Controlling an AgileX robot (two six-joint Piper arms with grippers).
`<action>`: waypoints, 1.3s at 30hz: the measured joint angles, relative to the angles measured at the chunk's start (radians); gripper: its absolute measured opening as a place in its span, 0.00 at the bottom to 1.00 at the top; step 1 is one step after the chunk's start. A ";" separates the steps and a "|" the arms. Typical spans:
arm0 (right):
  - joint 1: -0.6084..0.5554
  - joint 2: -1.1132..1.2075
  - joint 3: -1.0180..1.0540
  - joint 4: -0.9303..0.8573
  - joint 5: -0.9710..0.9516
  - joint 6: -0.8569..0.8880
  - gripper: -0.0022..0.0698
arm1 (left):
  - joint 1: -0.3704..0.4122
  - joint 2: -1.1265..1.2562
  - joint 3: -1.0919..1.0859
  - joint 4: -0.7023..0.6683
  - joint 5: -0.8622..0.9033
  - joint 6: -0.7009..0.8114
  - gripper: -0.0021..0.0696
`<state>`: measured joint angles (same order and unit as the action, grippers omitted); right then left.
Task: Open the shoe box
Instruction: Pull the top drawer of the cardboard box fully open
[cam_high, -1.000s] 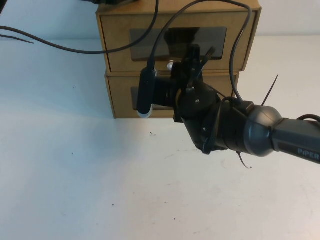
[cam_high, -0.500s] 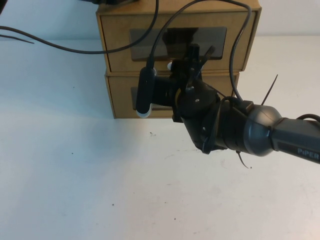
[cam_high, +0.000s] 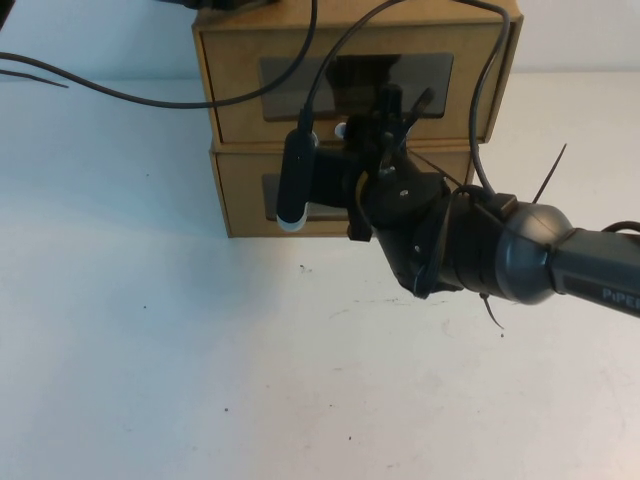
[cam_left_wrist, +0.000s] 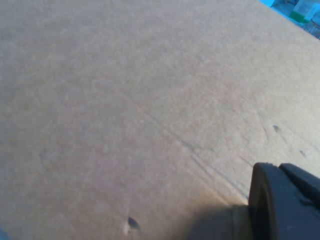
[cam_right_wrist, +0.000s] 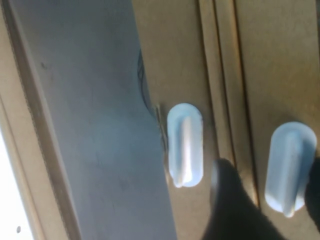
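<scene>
Two shoe boxes (cam_high: 240, 100) are stacked at the far side of the table (cam_high: 150, 350), both shut. The right gripper (cam_high: 403, 108) is held at their fronts, jaws apart and empty, flanking a white pull tab (cam_right_wrist: 290, 165) — readied for pulling. The left gripper (cam_left_wrist: 285, 205) is set close over cardboard, perhaps steadying; its state cannot be told.

A white table (cam_high: 150, 360) fills the foreground. Its matte surface is marked by a few tiny dark specks (cam_high: 301, 267), scattered well apart. The left wrist view catches blurred blue and green objects (cam_left_wrist: 302, 10), too indistinct to name.
</scene>
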<state>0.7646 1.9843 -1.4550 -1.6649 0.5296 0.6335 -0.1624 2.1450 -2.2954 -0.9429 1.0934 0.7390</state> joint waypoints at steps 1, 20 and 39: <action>-0.002 0.000 -0.001 -0.002 -0.005 0.000 0.43 | 0.000 0.000 0.000 0.000 0.000 0.000 0.02; -0.008 0.016 -0.023 -0.032 0.005 0.022 0.05 | -0.005 0.007 -0.002 -0.067 0.060 0.074 0.02; -0.007 0.017 -0.016 -0.025 0.007 0.025 0.05 | -0.041 0.041 -0.029 -0.012 0.000 0.049 0.02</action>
<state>0.7580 2.0008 -1.4709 -1.6899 0.5369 0.6580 -0.2034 2.1864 -2.3247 -0.9547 1.0939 0.7881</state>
